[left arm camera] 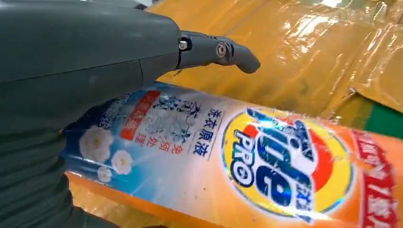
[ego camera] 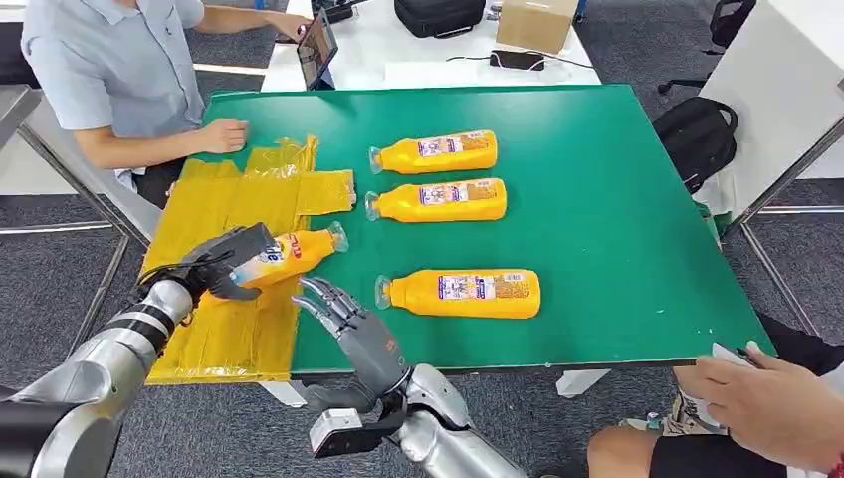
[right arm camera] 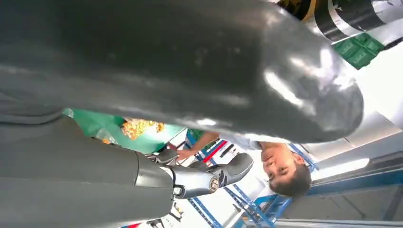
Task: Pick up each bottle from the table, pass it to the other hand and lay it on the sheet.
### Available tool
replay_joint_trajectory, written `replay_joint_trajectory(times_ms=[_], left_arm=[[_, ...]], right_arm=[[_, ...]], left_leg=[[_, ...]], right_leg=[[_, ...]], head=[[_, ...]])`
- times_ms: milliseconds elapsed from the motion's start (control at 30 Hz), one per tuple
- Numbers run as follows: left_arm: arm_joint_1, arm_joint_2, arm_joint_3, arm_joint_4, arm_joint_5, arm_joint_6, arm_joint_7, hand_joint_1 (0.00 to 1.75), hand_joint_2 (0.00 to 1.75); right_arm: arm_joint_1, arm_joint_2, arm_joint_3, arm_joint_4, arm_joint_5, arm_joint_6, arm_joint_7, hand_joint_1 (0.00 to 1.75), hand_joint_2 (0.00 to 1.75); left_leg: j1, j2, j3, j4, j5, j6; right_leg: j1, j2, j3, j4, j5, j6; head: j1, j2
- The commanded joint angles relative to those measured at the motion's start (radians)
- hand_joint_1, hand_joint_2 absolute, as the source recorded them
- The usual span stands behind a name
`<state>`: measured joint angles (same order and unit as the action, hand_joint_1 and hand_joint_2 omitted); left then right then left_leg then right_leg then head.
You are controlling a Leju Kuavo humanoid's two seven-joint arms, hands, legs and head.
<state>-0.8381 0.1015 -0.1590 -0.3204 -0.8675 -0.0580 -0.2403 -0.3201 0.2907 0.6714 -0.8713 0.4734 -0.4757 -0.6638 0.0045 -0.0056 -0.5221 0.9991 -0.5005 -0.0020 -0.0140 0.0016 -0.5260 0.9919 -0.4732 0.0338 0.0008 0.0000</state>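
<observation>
The green worktop (ego camera: 617,229) carries a crinkled yellow sheet (ego camera: 224,214) along its left side and three orange bottles lying on their sides on the bare green: a far bottle (ego camera: 436,151), a middle bottle (ego camera: 438,200) and a near bottle (ego camera: 461,293). The left hand (ego camera: 224,261) grips a fourth bottle (ego camera: 289,253) around its lower body, above the sheet's right edge, cap pointing right. Just beside it, the right hand (ego camera: 348,324) holds nothing, fingers (ego camera: 320,296) spread toward that bottle. A person's hand (ego camera: 221,134) rests at the worktop's far left.
</observation>
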Motion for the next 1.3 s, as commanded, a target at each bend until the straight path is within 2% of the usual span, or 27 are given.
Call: replay_joint_trajectory(times_ms=[33,233,367,433,533,600,633,733,833,867,1000,1033,1100,1200,1300], left_arm=[[-0.021,-0.012,0.032,0.047,-0.014,-0.014,-0.007,0.0,1.75],[-0.007,-0.013,0.085,0.015,0.052,-0.002,-0.099,0.0,1.75],[0.006,-0.026,0.139,-0.026,0.131,-0.011,-0.183,0.0,1.75],[0.018,-0.052,0.191,-0.072,0.215,-0.018,-0.259,0.0,1.75],[0.03,-0.112,0.266,-0.134,0.335,-0.045,-0.294,0.0,1.75],[0.075,-0.137,0.286,-0.222,0.408,-0.075,-0.319,0.0,1.75],[0.114,-0.149,0.293,-0.297,0.465,-0.096,-0.33,0.0,1.75],[0.187,-0.172,0.288,-0.428,0.525,-0.082,-0.339,0.0,1.75],[0.296,-0.194,0.27,-0.613,0.597,-0.068,-0.319,0.0,1.75],[0.348,-0.187,0.256,-0.682,0.633,-0.056,-0.327,0.0,1.75],[0.348,-0.187,0.256,-0.682,0.633,-0.056,-0.327,0.0,1.75],[0.381,-0.177,0.252,-0.727,0.666,-0.037,-0.326,0.0,1.75],[0.46,-0.164,0.237,-0.843,0.784,-0.021,-0.318,0.0,1.75],[0.595,-0.197,0.243,-1.052,0.855,-0.003,-0.317,0.0,1.75],[0.689,-0.237,0.234,-1.184,0.863,0.068,-0.289,0.0,1.75]], right_arm=[[-0.052,-0.052,0.064,0.011,-0.032,-0.009,-0.034,0.0,0.0],[-0.06,-0.061,0.085,0.009,-0.054,-0.034,-0.034,0.0,0.0],[-0.05,-0.08,0.112,-0.055,-0.069,-0.082,-0.034,0.0,0.0],[-0.028,-0.121,0.17,-0.209,-0.124,-0.215,-0.034,0.0,0.0],[0.018,-0.13,0.136,-0.329,-0.107,-0.222,-0.034,0.0,0.0],[0.03,-0.138,0.141,-0.379,-0.165,-0.222,-0.034,0.0,0.0],[0.042,-0.144,0.136,-0.436,-0.207,-0.222,-0.034,0.0,1.75],[0.054,-0.158,0.123,-0.488,-0.254,-0.222,-0.034,0.0,1.75],[0.093,-0.166,0.069,-0.478,-0.185,-0.203,-0.034,0.0,1.75],[0.057,-0.167,0.06,-0.381,-0.175,-0.179,-0.034,0.0,1.75],[0.057,-0.167,0.06,-0.381,-0.175,-0.179,-0.034,0.0,1.75],[0.036,-0.163,0.044,-0.273,-0.131,-0.152,-0.034,0.0,1.75],[0.014,-0.153,-0.027,-0.166,0.091,-0.139,0.075,0.0,1.75],[-0.029,-0.164,-0.122,-0.066,0.346,-0.217,0.252,0.0,1.75],[-0.042,-0.184,-0.216,-0.041,0.421,-0.215,0.319,0.0,1.75]], left_leg=[[0.002,0.0,-0.003,0.001,0.002,0.0],[0.0,0.0,-0.001,0.0,0.001,0.0],[0.001,-0.001,-0.002,0.001,0.001,0.0],[0.001,-0.001,-0.002,0.001,0.001,0.0],[0.001,-0.004,-0.004,0.002,0.001,0.0],[0.001,-0.006,-0.004,0.002,0.002,0.0],[0.001,-0.004,-0.003,0.002,0.001,0.0],[0.0,-0.003,-0.002,0.001,0.001,0.0],[0.0,-0.001,-0.001,0.0,0.001,0.0],[-0.001,-0.001,0.0,-0.001,0.001,0.0],[0.0,-0.001,-0.001,0.001,0.001,0.0],[0.001,-0.001,-0.002,0.001,0.001,0.0],[0.001,0.001,0.0,-0.001,0.002,0.0],[0.001,0.004,0.001,-0.002,0.001,0.0],[0.0,0.002,0.0,0.0,0.0,0.001]], right_leg=[[0.002,-0.001,-0.001,-0.001,0.002,-0.001],[0.0,0.0,0.0,0.0,0.001,-0.001],[0.001,-0.001,-0.001,0.0,0.001,-0.001],[0.002,-0.002,-0.001,0.0,0.001,-0.001],[0.001,-0.004,-0.002,0.0,0.0,-0.001],[0.001,-0.006,-0.001,0.0,0.0,0.0],[0.001,-0.004,-0.001,-0.001,0.001,0.0],[0.001,-0.003,-0.001,-0.001,0.001,-0.001],[0.0,-0.001,0.0,-0.001,0.001,-0.001],[-0.001,-0.002,0.0,-0.002,0.001,0.0],[0.0,-0.001,-0.001,-0.001,0.001,-0.001],[0.001,-0.002,-0.001,-0.001,0.001,-0.001],[0.001,0.001,0.0,-0.002,0.002,-0.001],[0.001,0.004,0.0,-0.003,0.003,-0.001],[0.0,0.002,-0.001,-0.001,0.001,0.0]], head=[[0.0,0.0],[0.0,0.0],[0.0,0.0],[0.0,0.0],[0.0,0.0],[0.0,0.0],[0.0,0.0],[0.0,0.0],[0.0,0.0],[0.0,0.0],[0.0,0.0],[0.0,0.0],[-0.001,0.0],[0.0,0.0],[0.0,0.0]])
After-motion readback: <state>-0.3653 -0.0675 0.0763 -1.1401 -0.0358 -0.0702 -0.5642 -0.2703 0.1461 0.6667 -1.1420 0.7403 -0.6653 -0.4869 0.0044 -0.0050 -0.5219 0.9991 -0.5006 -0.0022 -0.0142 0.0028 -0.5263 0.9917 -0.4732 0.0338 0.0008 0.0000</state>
